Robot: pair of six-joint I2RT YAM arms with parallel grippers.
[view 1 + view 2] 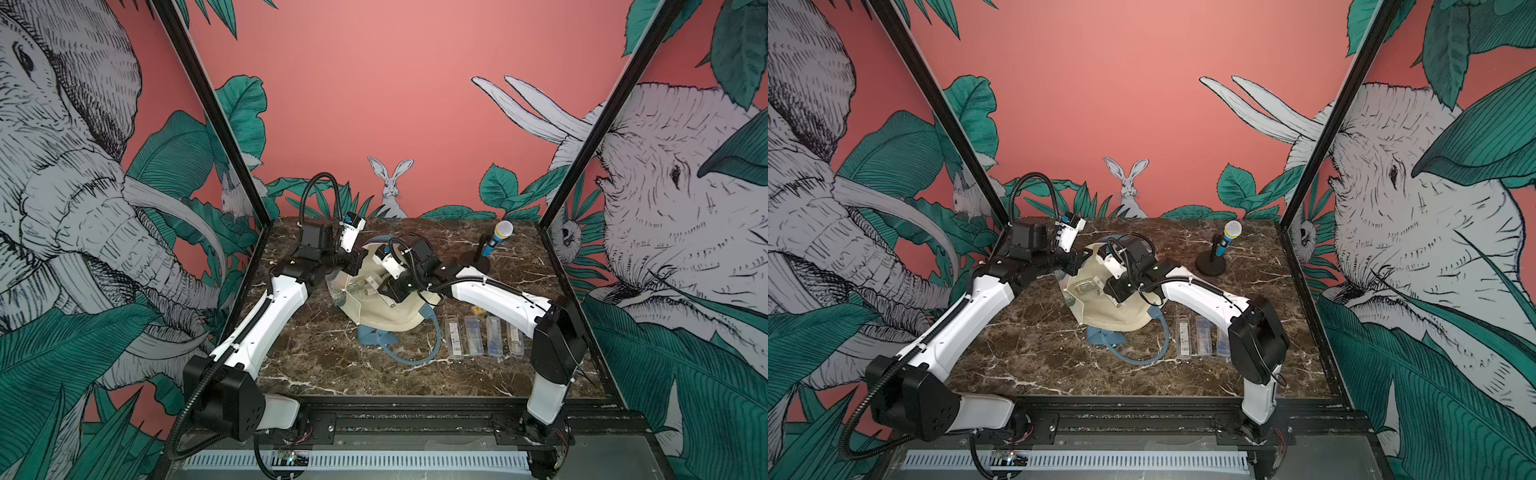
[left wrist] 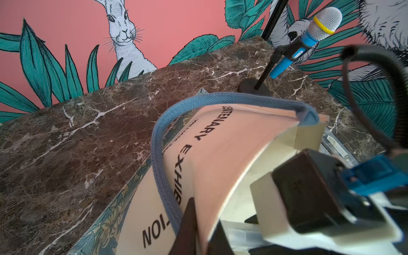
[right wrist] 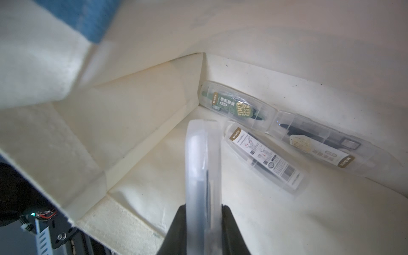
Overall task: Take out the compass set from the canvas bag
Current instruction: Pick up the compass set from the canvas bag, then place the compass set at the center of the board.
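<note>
In both top views you see the canvas bag point(image 1: 386, 318) point(image 1: 1121, 318) slumped on the marble table point(image 1: 332, 365) with its mouth gaping. The left gripper point(image 1: 353, 264) sits at the bag's rim and the right gripper point(image 1: 390, 293) reaches inside. From up here you cannot tell how either pair of jaws stands. A row of clear cases point(image 1: 473, 340) lies on the table just beside the bag, on the right arm's side. A microphone point(image 1: 496, 239) stands near the far edge.

In the left wrist view, your left jaws are pinched together on the bag's cream rim, next to the blue strap handle point(image 2: 159, 154). Black lettering runs along the cloth.

In the right wrist view, your right jaws are clamped on the compass set point(image 3: 203, 165), a clear plastic case, held inside the bag. Three other cases point(image 3: 262, 154) lie on the cloth floor near an inner corner.
</note>
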